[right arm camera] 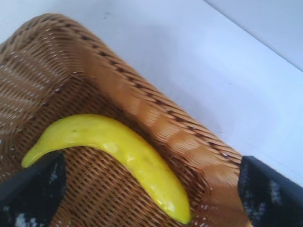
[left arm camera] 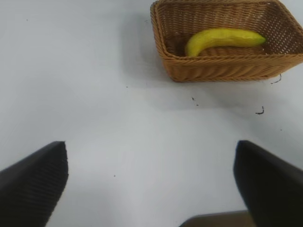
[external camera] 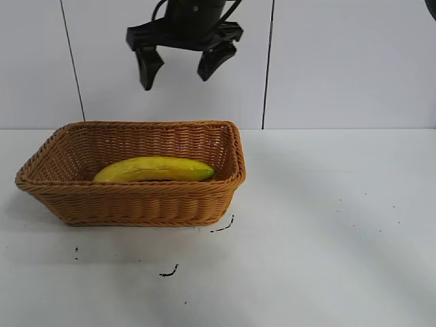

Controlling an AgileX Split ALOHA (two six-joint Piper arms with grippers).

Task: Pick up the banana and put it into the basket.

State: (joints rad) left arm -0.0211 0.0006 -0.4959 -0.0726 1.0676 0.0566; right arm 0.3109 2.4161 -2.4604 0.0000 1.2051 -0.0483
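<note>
The yellow banana (external camera: 153, 169) lies flat inside the orange-brown wicker basket (external camera: 136, 197), its greenish tip toward the basket's right end. My right gripper (external camera: 176, 78) hangs open well above the basket's back rim, holding nothing. In the right wrist view the banana (right arm camera: 123, 151) rests on the basket's woven floor beside the wall (right arm camera: 156, 118), below the open right gripper (right arm camera: 151, 194). My left gripper (left arm camera: 151, 184) is open over bare table, far from the basket (left arm camera: 213, 66) and the banana (left arm camera: 222, 38).
The basket stands on a white table (external camera: 327, 225) with small dark marks (external camera: 169, 272) in front of it. A white panelled wall (external camera: 340, 61) stands behind. A brown edge (left arm camera: 213, 220) shows under the left gripper.
</note>
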